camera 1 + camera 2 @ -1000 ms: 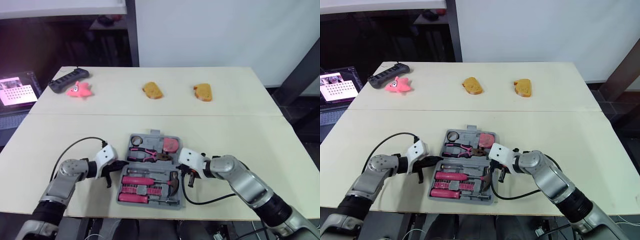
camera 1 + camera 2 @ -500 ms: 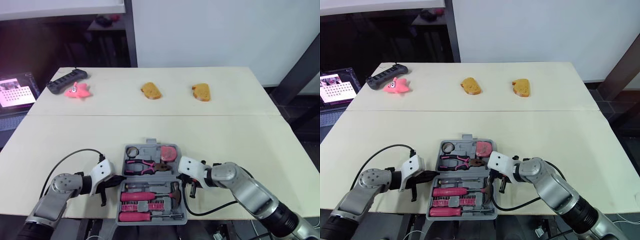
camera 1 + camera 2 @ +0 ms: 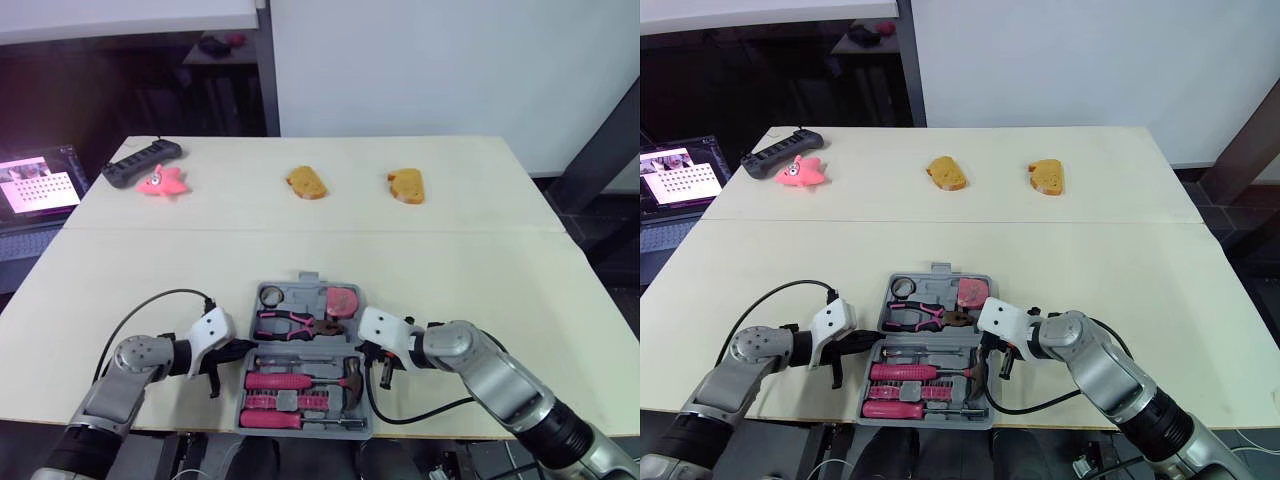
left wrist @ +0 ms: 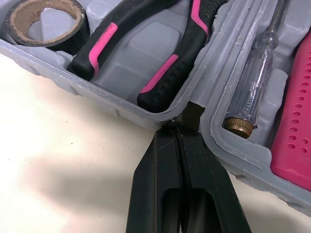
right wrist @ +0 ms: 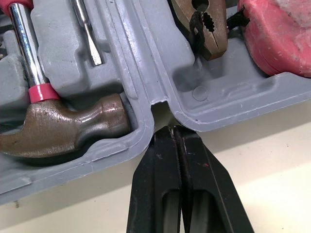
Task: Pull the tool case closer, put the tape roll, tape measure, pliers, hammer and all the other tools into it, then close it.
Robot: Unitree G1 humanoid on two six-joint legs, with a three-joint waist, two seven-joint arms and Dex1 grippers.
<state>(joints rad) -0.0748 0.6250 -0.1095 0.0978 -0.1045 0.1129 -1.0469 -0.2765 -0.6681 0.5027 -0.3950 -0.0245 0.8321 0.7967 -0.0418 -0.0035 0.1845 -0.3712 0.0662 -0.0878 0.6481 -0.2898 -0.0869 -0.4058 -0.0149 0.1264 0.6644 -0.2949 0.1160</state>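
Standing by, I see in the left eye view the grey plastic tool case (image 3: 305, 343) lying open and flat at the bottom centre of the frame, close to the near edge of the pale wooden bench (image 3: 450, 270). The left tool (image 3: 238, 352) is at its left end and the right tool (image 3: 368, 352) at its right end, both level with the hinge line. The right eye view lets me count the load: the black tape roll (image 3: 902, 288), pink-handled pliers (image 3: 925, 315) and pink tape measure (image 3: 972, 292) sit in the far half, and the brown-headed hammer (image 3: 983, 367) and pink-handled screwdrivers (image 3: 898, 371) in the near half. I'd judge the packing done and closing the job in hand. In the left wrist view that tool's two black fingers (image 4: 160, 160) are pressed together on nothing, tips touching the hinge notch just beside the pliers' handles. In the right wrist view the other pair (image 5: 160, 170) is likewise pressed together and empty, tips at the notch between the hammer's head and the pliers' nose. To close it well, I'd say nothing will fold from the hinge. One tool ought to go round to the far rim and swing that half over towards the robot, while the other steadies the near half so it doesn't slide off the bench edge. Then it should press down by the latch.
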